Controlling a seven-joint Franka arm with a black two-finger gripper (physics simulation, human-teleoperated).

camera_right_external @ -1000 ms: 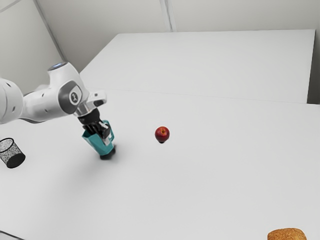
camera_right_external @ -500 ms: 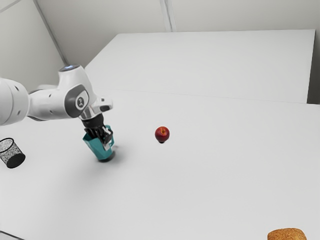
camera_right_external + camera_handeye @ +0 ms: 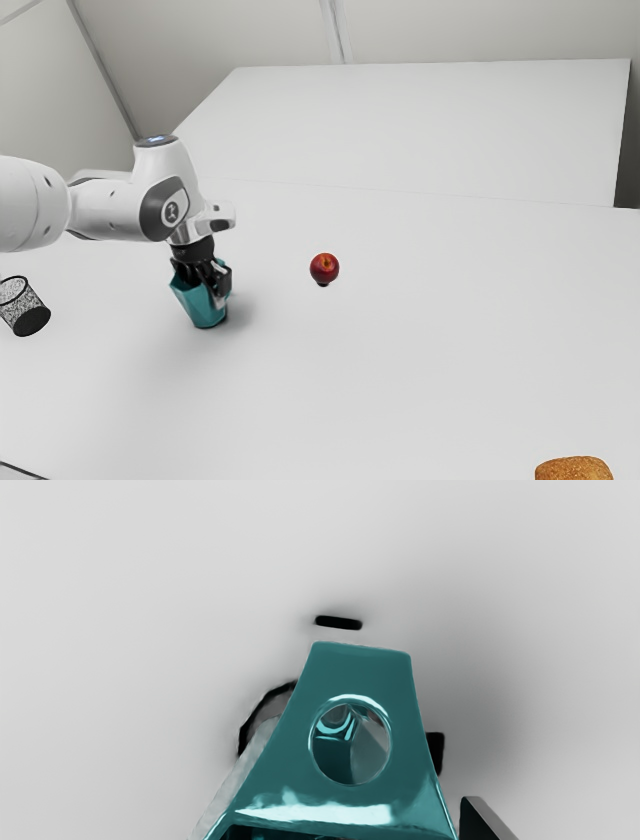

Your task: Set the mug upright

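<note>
1. The teal mug (image 3: 203, 308) is over the pale bench (image 3: 420, 380), well in from the bench's far edge. Its base points down and its mouth up; it looks close to upright, though I cannot tell whether the base touches the bench.
2. The black tool (image 3: 213, 288) is at the mug's mouth, pointing down and overlapping its side. Whether it stands wide, narrow or clamped on the mug, I cannot tell.
3. The white arm (image 3: 105, 208) reaches in from the exterior view's left, bending down to the tool.
4. In the wrist view, a broad teal face of the mug narrows away from the tool, with a round opening in it. Past its narrow end is a small black shape (image 3: 338, 623) – too unclear to name.
5. A red apple (image 3: 324, 267) is on the bench, apart from the mug, towards the exterior view's right.
6. A black mesh cup (image 3: 27, 312) is at the exterior view's left edge. A rounded brown object (image 3: 573, 470) – partly cut off – is farther from the bench's far edge than the apple.
</note>
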